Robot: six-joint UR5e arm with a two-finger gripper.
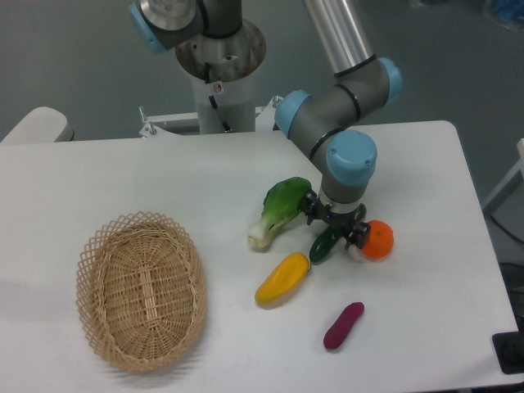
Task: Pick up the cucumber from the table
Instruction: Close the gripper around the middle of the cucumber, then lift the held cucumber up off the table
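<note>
The cucumber (324,245) is small, dark green and glossy. It lies on the white table (164,172) between the bok choy and the orange fruit, and its middle is hidden under the gripper. My gripper (334,223) points straight down over it, with one finger (310,206) on the bok choy side and the other (357,236) on the orange side. The jaws stand apart, straddling the cucumber, and show no squeeze on it.
A leafy bok choy (278,210) lies just left of the gripper, and an orange fruit (377,240) touches its right side. A yellow vegetable (282,278) and a purple oblong vegetable (344,326) lie in front. A wicker basket (141,290) stands at the front left.
</note>
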